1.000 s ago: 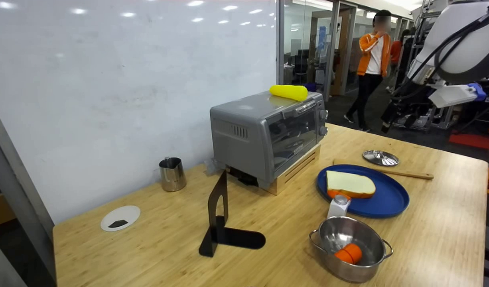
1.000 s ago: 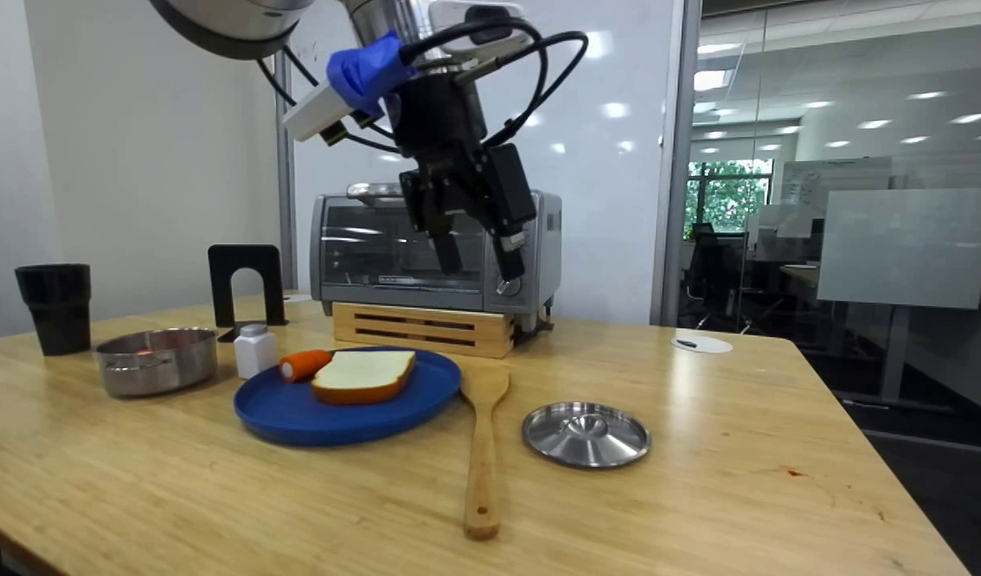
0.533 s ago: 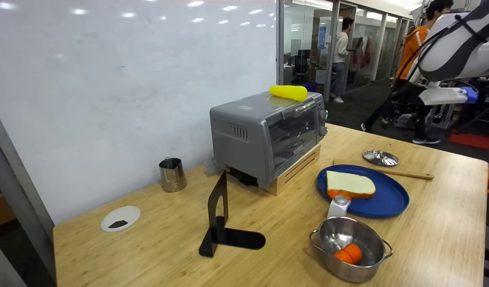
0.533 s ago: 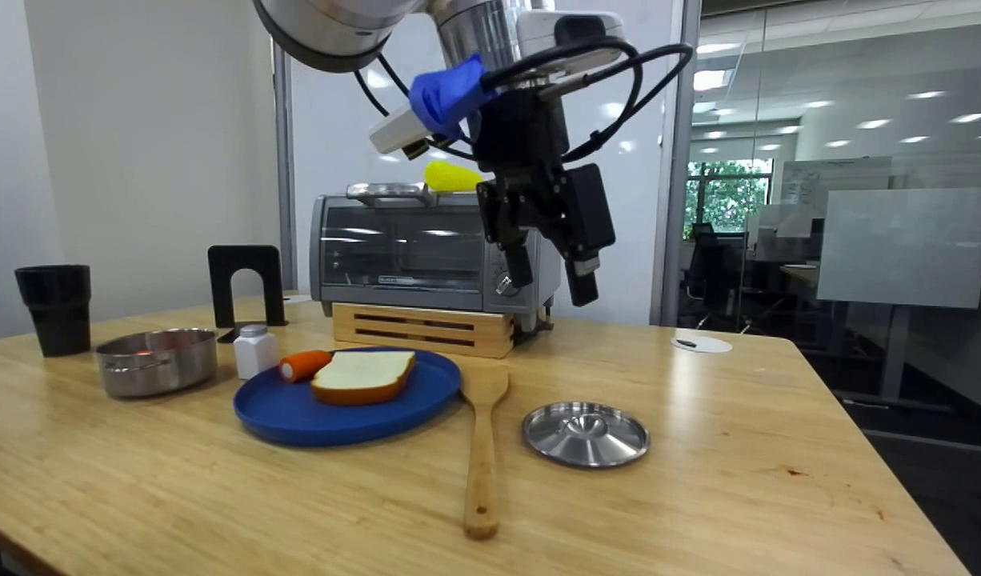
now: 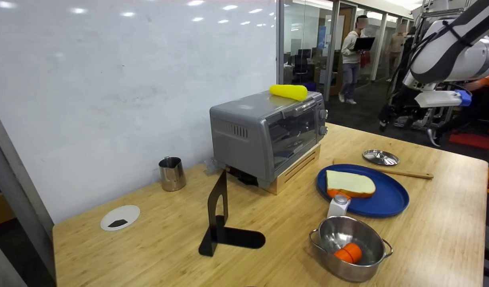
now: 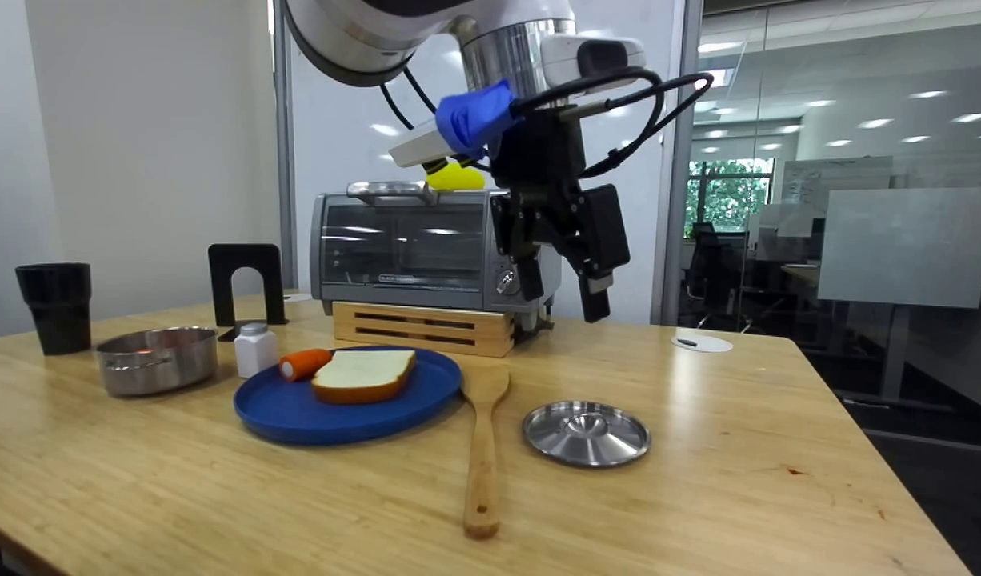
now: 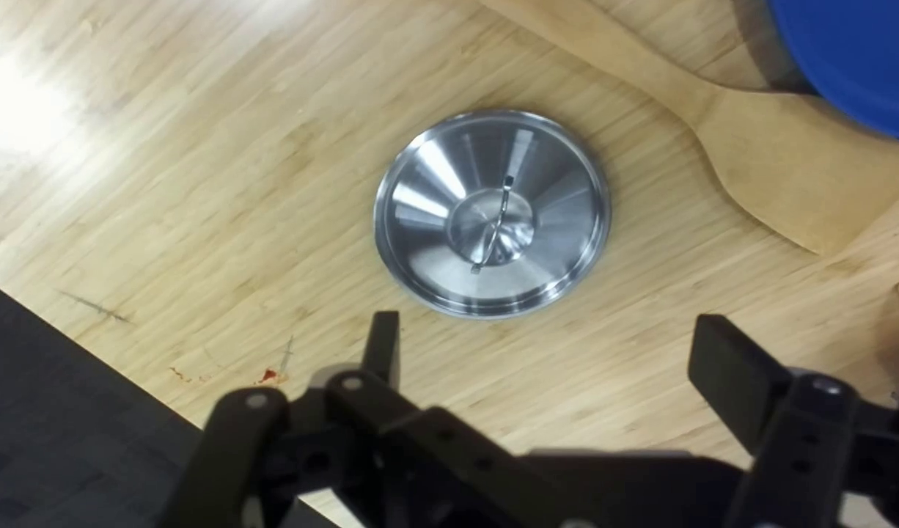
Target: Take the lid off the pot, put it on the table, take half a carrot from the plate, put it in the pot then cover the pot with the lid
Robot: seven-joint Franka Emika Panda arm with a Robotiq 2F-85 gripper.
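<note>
Fingers (image 7: 739, 381) were spread wide and released above the worktop (image 5: 276, 227), whose grain was framed in the gap between them. From the wrist view, the lid (image 7: 492, 214) was seen just beyond the fingertips, apart from both; it was positioned closer to the finger at the left of that view than to the one at the right, and most of its width was lined up with the gap. In an exterior view, the fingers were held higher than the lid, which was laid flat on the worktop with its small handle uppermost. Near the lid, a wooden spatula (image 6: 482, 448) was placed between it and the blue plate (image 6: 338, 428). The pot (image 5: 348, 273) was positioned well apart from the fingers, with its inside exposed, and the half carrot (image 5: 349, 254) was contained in it. On the plate, a slice of bread (image 6: 365, 378) and a second carrot piece (image 6: 304, 365) were set side by side. Between plate and pot, a white bottle (image 6: 256, 354) was stood upright, as was shown in both exterior views. A yellow object (image 5: 288, 92) was supported by the top of the toaster oven (image 5: 264, 133).
</note>
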